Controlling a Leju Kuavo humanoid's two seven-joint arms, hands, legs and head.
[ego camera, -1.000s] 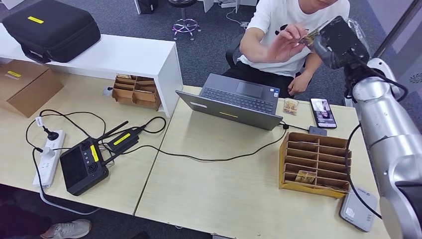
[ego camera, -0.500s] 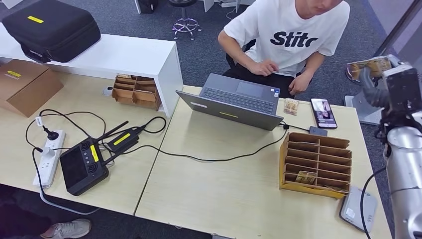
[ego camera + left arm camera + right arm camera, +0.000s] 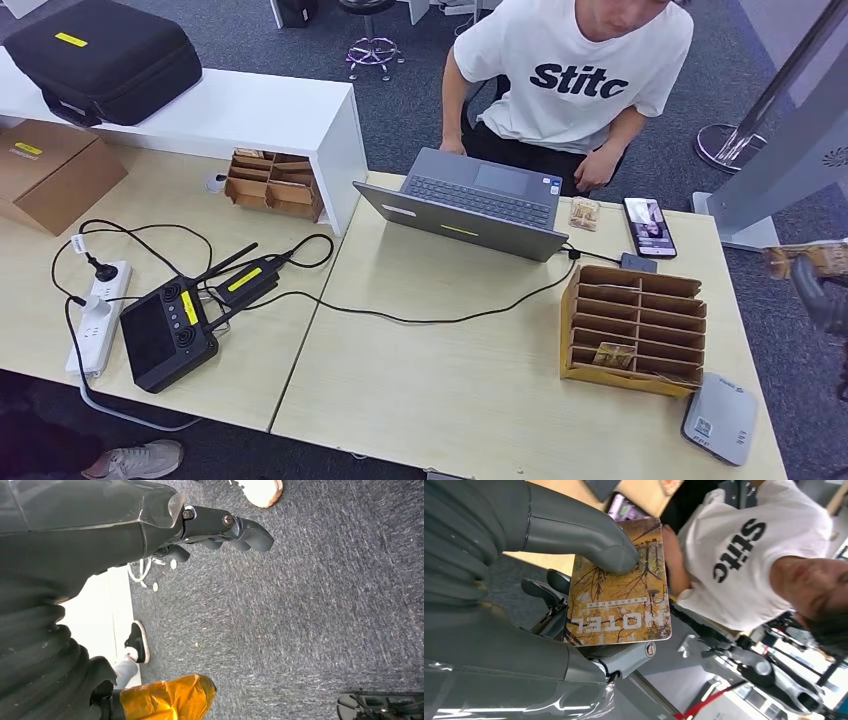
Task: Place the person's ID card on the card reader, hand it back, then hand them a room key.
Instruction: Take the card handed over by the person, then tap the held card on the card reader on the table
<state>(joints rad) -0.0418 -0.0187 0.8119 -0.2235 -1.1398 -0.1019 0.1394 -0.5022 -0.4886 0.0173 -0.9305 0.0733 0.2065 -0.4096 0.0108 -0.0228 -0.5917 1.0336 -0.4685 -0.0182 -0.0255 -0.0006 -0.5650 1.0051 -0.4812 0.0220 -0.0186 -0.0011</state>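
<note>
We held the card pinched under the thumb of our right hand, off the desk's right edge. Our left hand hung empty, fingers loosely curled. We judged the next move was carrying the card to the reader.

- An open grey laptop sits at the desk's far edge.
- A phone lies near the far right corner.
- A black controller and white power strip lie by the left desk's near edge.
</note>
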